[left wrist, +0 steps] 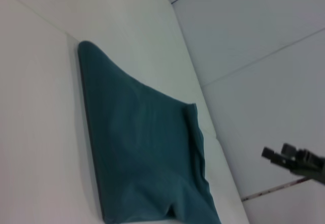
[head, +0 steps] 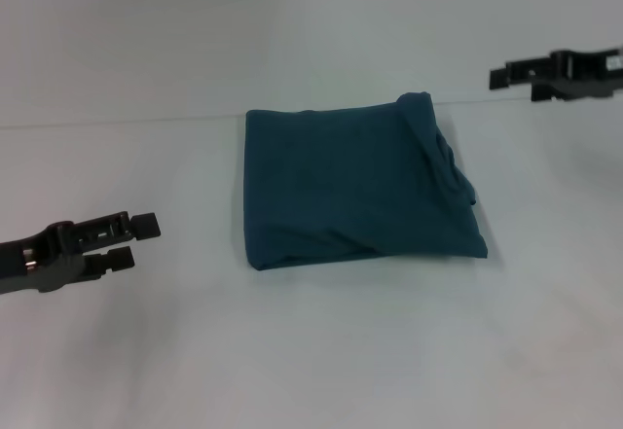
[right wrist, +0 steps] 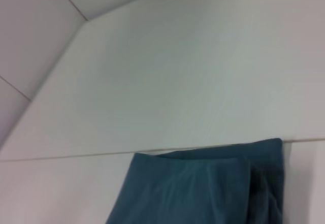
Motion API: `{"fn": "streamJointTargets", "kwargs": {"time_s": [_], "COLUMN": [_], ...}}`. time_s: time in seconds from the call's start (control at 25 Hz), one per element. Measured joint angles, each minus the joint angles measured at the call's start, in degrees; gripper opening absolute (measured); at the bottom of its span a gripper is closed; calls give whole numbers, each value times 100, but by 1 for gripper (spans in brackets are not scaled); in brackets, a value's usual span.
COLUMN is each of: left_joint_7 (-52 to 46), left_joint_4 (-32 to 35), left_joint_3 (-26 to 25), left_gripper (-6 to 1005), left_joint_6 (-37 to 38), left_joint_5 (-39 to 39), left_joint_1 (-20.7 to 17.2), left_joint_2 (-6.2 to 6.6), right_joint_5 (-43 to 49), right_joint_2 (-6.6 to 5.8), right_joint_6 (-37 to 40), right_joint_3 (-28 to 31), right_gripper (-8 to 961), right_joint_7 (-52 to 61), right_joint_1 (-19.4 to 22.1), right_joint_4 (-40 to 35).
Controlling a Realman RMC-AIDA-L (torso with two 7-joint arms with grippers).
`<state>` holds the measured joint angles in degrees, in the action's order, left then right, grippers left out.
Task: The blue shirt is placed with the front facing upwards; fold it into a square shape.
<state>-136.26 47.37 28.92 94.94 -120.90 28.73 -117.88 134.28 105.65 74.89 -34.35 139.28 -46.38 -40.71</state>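
The soft, dark teal-blue cotton shirt point(head: 355, 186) lies in the middle of the flat white bench point(head: 311, 371). It is already folded into a shape close to a square. The print and the collar cannot be seen. The left and near edges look neat and straight. On the right side a band of cloth point(head: 443, 152) is bunched up and rolled over, with a small bump at the far right corner.

The folding looks almost done. What may be left is a little tidy-up. To do that well, a gripper would take only the bunched band, lift it a tiny bit, and lay it flat without dragging the layers under it. Pulling hard could open the neat folds again.

The black left gripper point(head: 138, 239) is on the left, well above the bench and well apart from the shirt. It points toward the shirt, and its fingers are wide apart and hold nothing. The black right gripper point(head: 501, 75) is far back on the right, beyond the shirt's far right corner. It also points inward, holds nothing, and its fingers are wide apart.
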Motion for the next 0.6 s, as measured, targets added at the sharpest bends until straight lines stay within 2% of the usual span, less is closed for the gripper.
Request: {"fn": "streamJointTargets", "kwargs": {"time_s": [0.08,0.12,0.32,0.6], "left_joint_7": [27,35,39,41], "left_joint_4": [1,-4,-4,-59], "left_joint_3": [-2,-6,-8,-10], "left_gripper": [949,949,949,949], "left_joint_6": [31,53,58,-9], "left_joint_5": [-40,-56,-57,-19], "left_joint_1": [-8,-14,-23,9], "left_joint_2": [-3,-10,-9,-7], "right_joint_5": [336,1135,1360,1378], "right_joint_2": [42,246,479,605], "right_joint_6": [-176,-851,-1350,-2249], "right_joint_3": [-104,-739,-1116,-1712], "right_gripper": [813,812,807,799], "right_joint_7": [228,894,1188,1293], "right_joint_1": [-241,-686,-863,-1091], "right_joint_4": [-4,43,142,1029]}}
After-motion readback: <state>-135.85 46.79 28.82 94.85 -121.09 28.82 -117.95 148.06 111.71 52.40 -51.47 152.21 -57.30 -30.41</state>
